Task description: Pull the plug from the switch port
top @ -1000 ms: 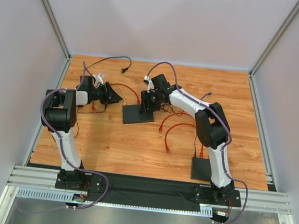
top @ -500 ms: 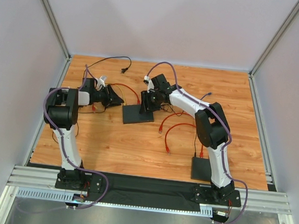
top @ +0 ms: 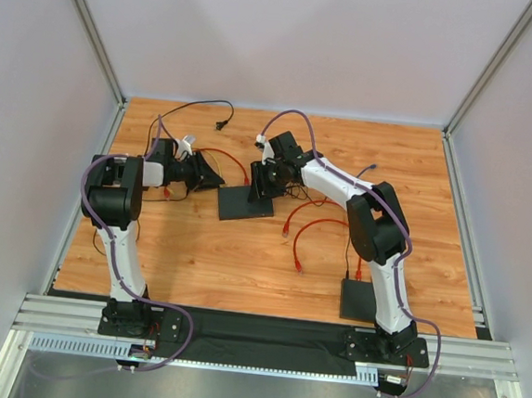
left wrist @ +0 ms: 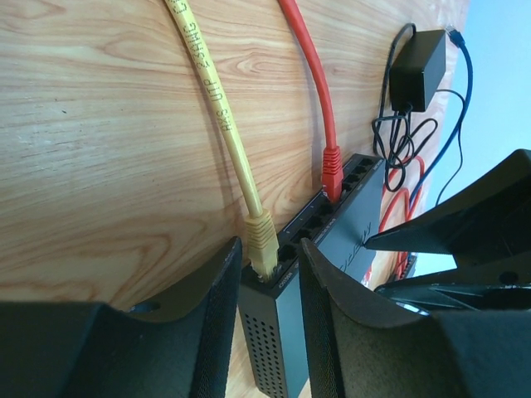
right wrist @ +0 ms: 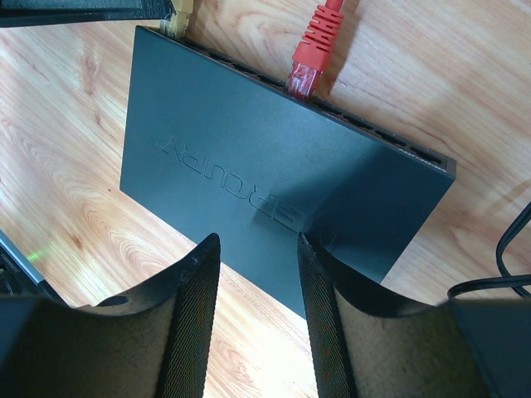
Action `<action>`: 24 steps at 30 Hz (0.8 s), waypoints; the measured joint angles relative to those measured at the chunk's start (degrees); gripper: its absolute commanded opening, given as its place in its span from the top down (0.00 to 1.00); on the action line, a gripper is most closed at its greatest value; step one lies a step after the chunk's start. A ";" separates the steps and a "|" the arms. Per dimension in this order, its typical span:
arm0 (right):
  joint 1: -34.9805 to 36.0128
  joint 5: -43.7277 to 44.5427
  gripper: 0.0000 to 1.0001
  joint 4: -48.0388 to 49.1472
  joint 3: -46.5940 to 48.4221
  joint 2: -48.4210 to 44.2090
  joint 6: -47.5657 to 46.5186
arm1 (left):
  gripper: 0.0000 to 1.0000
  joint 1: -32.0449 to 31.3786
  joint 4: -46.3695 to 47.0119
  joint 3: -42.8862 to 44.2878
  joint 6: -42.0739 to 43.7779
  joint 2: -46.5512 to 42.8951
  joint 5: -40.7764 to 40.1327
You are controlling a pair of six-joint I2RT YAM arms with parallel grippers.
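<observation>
The black switch (top: 245,203) lies flat mid-table. A yellow plug (left wrist: 264,245) sits in its end port, and a red plug (left wrist: 333,172) sits a few ports along. My left gripper (left wrist: 270,249) is open, with its fingers either side of the yellow plug and the switch's corner. It shows in the top view (top: 213,180) at the switch's back left corner. My right gripper (right wrist: 257,245) is open over the near edge of the switch (right wrist: 249,157), with one fingertip (right wrist: 305,245) resting on its lid. The red plug (right wrist: 311,58) and the yellow plug (right wrist: 178,18) show at the far edge.
A black power adapter (left wrist: 417,70) with tangled black leads and a blue cable (left wrist: 466,75) lie beyond the switch. Loose red cables (top: 310,229) lie right of the switch. A second black box (top: 358,300) sits by the right arm's base. A black power cord (top: 219,120) lies at the back.
My left gripper has moved right along the table to the switch's back left corner. The right arm and the switch have not moved.
</observation>
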 measured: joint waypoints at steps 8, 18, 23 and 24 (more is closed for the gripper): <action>0.00 0.00 0.55 0.00 0.00 0.00 0.00 | 0.64 0.00 -0.39 0.68 0.00 0.63 0.22; 0.00 0.00 0.55 0.02 0.00 0.02 0.00 | 0.85 0.00 -1.29 0.94 -0.39 1.16 0.28; 0.02 -0.02 0.56 0.09 0.02 0.13 0.02 | 1.00 0.22 -1.27 0.90 -1.81 1.27 0.68; 0.04 0.00 0.56 0.09 0.09 0.17 0.02 | 1.00 0.24 -1.03 0.79 -2.19 1.25 0.68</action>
